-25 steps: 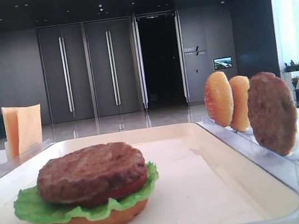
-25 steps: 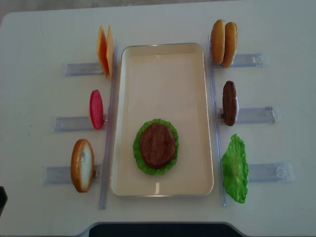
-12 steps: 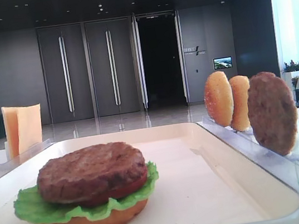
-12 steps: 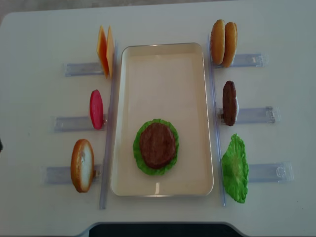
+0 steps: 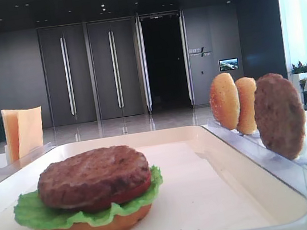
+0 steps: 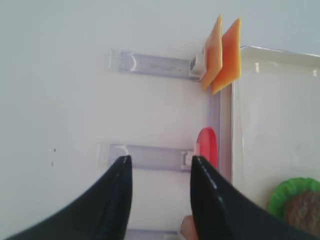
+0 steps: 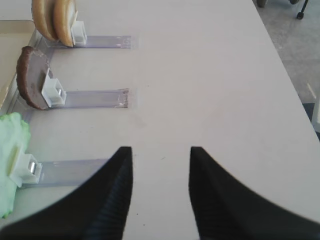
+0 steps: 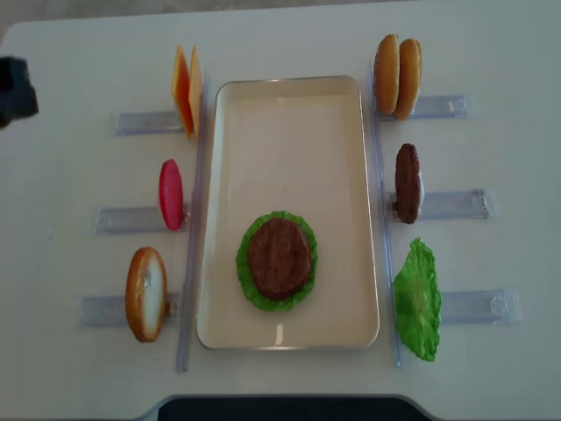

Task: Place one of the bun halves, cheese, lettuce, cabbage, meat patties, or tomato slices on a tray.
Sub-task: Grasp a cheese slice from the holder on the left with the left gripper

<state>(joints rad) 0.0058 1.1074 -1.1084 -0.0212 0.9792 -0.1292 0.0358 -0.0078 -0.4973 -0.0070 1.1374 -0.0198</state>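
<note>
Presumably aiming for cheese, we hover our empty, spread left tool (image 6: 159,167) over the desk (image 6: 60,90) by the upright cheese slices (image 6: 221,54), racked for pinching, beside the tray (image 6: 280,100) bearing the patty-topped stack (image 8: 278,259).

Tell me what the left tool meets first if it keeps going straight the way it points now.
Judging from the left wrist view, the open left tool points down at the bare table between the clear racks that hold the cheese and the tomato slice, so it would probably meet the table first. Depth is unclear; the slice itself sits just to the right of that line.
</note>
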